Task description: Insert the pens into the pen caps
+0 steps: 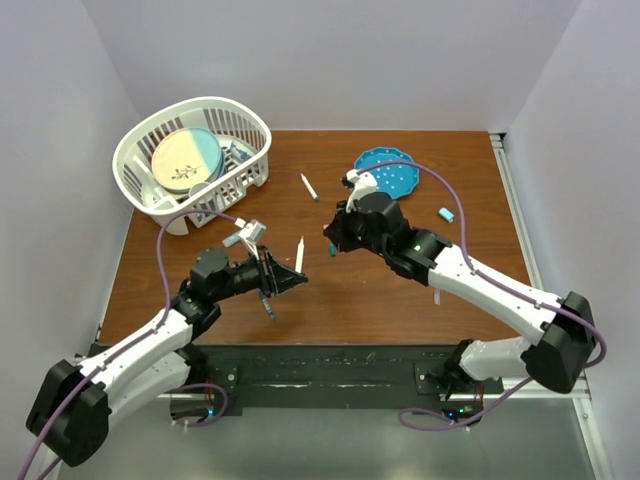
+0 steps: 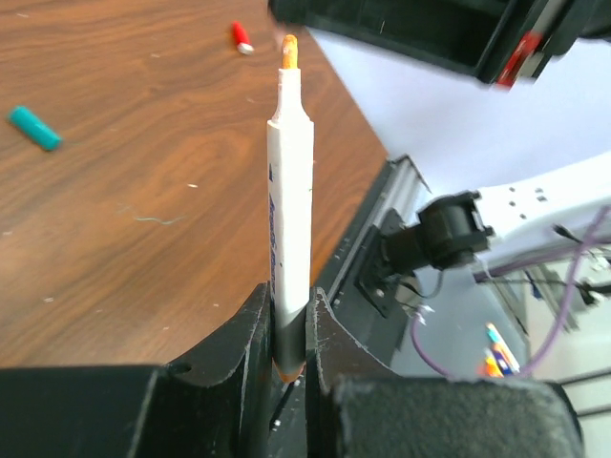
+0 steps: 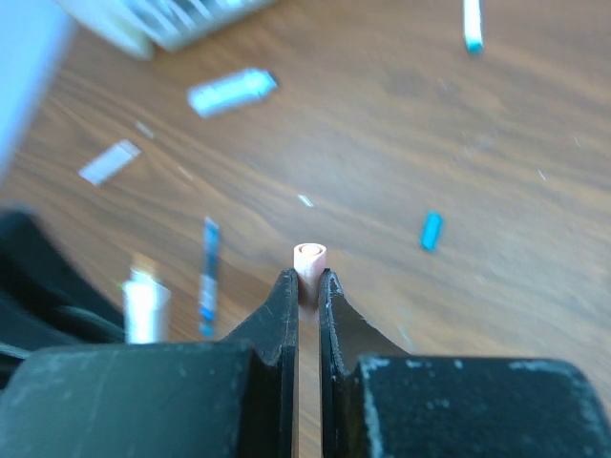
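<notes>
Pens [image 1: 309, 186] and pen caps [image 1: 446, 214] lie mostly loose on the tabletop [image 1: 350, 310]; no pair looks joined yet.
Left pincer [image 2: 290, 315] grasps an orange-tipped white pen [image 2: 290, 191] by its tail end; right pincer [image 3: 307, 286] is clenched on a salmon-pink cap [image 3: 309, 256], near that tip but apart, so every insertion seems left. White basket [image 1: 192, 101], far left, holds a cream-and-blue plate [image 1: 186, 160]; a blue dotted plate [image 1: 395, 180] lies further right, partly hidden by the right arm [image 1: 480, 285].

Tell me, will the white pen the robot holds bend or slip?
Probably stiff: the white pen stands straight in the left gripper, held only at its end. It looks smooth and round, so it might slip, or roll if dropped.
</notes>
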`<action>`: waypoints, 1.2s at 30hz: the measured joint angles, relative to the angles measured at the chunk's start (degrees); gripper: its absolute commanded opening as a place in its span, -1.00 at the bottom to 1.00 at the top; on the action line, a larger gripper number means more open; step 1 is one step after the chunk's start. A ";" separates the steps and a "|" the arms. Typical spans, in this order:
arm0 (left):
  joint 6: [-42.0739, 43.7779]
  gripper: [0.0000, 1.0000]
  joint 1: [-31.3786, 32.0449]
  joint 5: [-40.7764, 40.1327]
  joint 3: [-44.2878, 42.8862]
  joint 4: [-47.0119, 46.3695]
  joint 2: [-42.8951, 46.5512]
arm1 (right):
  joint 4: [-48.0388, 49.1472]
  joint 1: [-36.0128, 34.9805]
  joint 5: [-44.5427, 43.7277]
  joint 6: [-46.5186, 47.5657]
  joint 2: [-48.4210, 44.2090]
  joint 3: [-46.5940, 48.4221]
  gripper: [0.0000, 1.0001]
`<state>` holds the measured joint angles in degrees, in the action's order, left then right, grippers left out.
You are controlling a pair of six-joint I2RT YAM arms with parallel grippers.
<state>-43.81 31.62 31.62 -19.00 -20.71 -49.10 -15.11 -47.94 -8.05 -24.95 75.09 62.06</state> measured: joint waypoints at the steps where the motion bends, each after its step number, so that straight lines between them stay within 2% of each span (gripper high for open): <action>1: -0.28 -1.00 0.00 0.70 0.28 -1.18 -0.39 | 2.01 0.00 0.20 -0.90 -0.92 -0.57 -1.00; 13: -3.93 -1.00 0.00 7.67 2.05 -12.83 -2.64 | 19.74 0.00 5.70 -9.20 -5.60 -8.50 -1.00; 22: -5.18 -1.00 0.00 8.92 2.08 -15.67 -3.19 | 30.14 0.00 9.07 -12.41 -7.65 -13.53 -1.00; 36: -6.21 -1.00 0.00 8.96 2.10 -16.94 -4.74 | 34.45 0.00 10.60 -14.58 -9.01 -15.72 -1.00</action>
<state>-50.02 31.62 40.58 -16.91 -37.65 -53.84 19.33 -47.94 2.55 -39.53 66.08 46.35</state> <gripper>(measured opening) 0.172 0.052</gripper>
